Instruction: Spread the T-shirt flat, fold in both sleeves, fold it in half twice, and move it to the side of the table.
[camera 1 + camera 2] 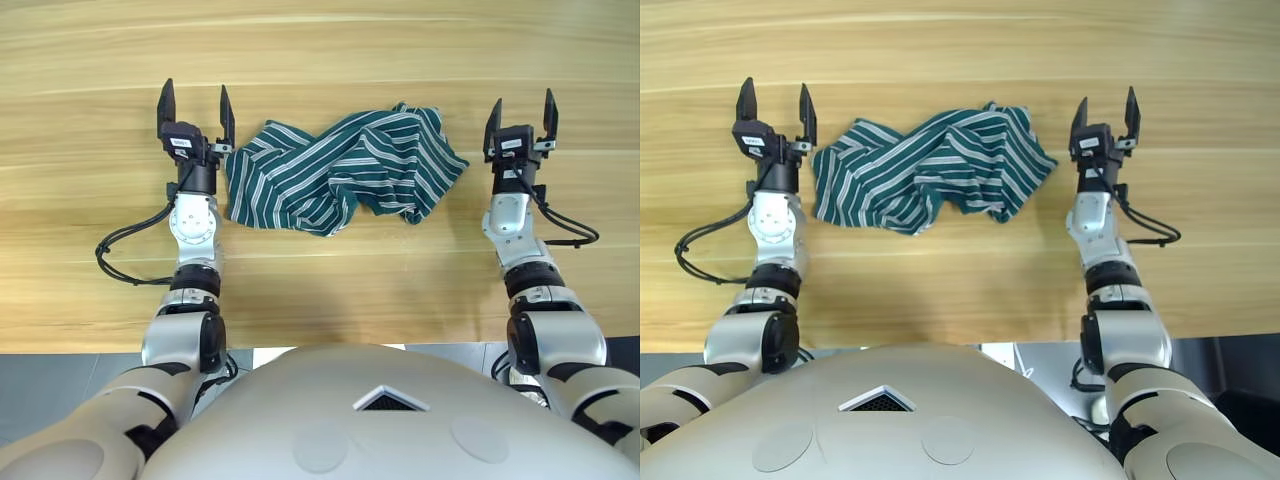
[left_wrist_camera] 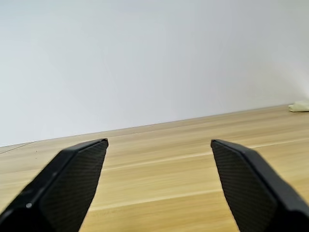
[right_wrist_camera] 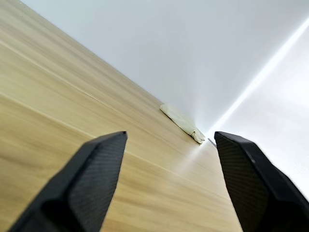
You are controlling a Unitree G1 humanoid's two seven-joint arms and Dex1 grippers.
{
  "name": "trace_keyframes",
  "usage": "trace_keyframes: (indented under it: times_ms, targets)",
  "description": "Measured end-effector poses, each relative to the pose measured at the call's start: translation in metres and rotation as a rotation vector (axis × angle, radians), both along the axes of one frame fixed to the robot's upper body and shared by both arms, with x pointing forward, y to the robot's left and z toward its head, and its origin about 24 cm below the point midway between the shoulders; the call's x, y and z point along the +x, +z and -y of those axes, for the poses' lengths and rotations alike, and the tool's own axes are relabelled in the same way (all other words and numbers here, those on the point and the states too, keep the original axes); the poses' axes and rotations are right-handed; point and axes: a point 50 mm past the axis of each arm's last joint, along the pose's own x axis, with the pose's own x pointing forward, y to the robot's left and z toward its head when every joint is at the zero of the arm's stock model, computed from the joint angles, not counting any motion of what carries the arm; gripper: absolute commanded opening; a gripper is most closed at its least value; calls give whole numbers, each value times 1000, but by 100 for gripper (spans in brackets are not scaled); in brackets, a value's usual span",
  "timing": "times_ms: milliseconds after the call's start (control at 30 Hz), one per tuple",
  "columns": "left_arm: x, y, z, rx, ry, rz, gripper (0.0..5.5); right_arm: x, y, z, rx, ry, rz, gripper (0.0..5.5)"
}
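Two claws, both released, flank the crumpled dark green T-shirt with thin white stripes (image 1: 340, 170), which lies bunched in a twisted heap near the middle of the pale wooden table (image 1: 320, 40). I have the black two-fingered left gripper (image 1: 196, 105) just beside the shirt's left edge, fingers spread wide and pointing away from me towards the far wall. Its inner finger is so close to the fabric that I cannot tell if it brushes it. The matching right gripper (image 1: 521, 112) sits just beside the shirt's right edge with a strip of bare wood between, fingers parted and holding nothing.

I judge that the arms are parked on either side so each can take its own end of the cloth and draw it outwards, since spreading has not begun: no sleeve or hem can be told apart in the folds. The wrist cameras look out between the spread fingers along the tabletop to a plain white wall (image 2: 154, 58). A small pale flat object (image 3: 183, 123) rests far off where table meets wall, well apart from the shirt, so I expect it to be no obstacle
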Motion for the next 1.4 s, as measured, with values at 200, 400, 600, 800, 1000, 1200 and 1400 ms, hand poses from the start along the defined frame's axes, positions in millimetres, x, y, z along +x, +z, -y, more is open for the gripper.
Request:
trace_keyframes:
  times_ms: [200,400,600,800,1000,1200,1400]
  targets:
    - [0,1,-1,-19,-3,4,399,-1,0,0,0,-1,-1,360]
    - [-1,-1,-1,-29,-5,-8,399,-1,1,0,3,5,9,371]
    - [-1,-1,-1,-28,-8,-9,399,-1,2,0,4,1,18,371]
    - [0,-2,0,-50,-25,-24,399,-1,2,0,7,-10,24,371]
    - [0,-1,2,-61,-38,-24,399,-2,2,2,19,-8,20,371]
    - [1,-4,2,-97,-46,-54,399,-2,1,-1,3,8,17,371]
    - [3,-7,5,-148,-74,-91,399,-3,-1,-3,6,27,6,371]
